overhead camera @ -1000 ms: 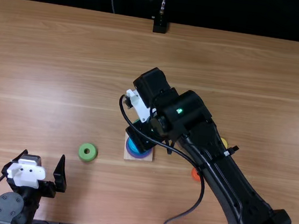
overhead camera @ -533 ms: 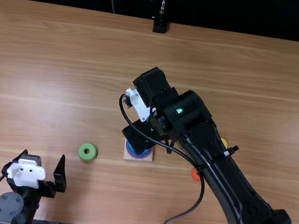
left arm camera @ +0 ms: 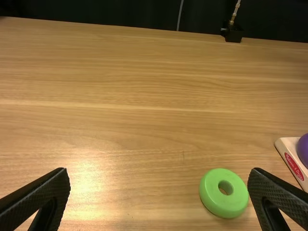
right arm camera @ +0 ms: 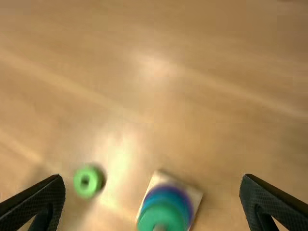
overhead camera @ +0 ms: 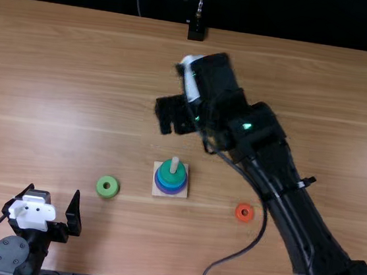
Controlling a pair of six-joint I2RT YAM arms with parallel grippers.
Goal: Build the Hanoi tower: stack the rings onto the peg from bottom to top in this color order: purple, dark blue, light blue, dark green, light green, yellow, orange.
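Beyond the peg (overhead camera: 174, 166), your right fingers (right arm camera: 269, 202) hang wide apart and empty, probably to spare the stack (overhead camera: 170, 188) topped by the dark green ring (overhead camera: 170, 175), while your left fingers (left arm camera: 276, 190), equally spread and empty, sit near the light green ring (left arm camera: 211, 195), likely next.

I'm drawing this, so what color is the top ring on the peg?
Dark green, clearest in top view.

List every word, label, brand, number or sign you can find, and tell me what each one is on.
Red oval label, on the wooden base: pale lettering, too small to read with certainty.
No other text can be made out.
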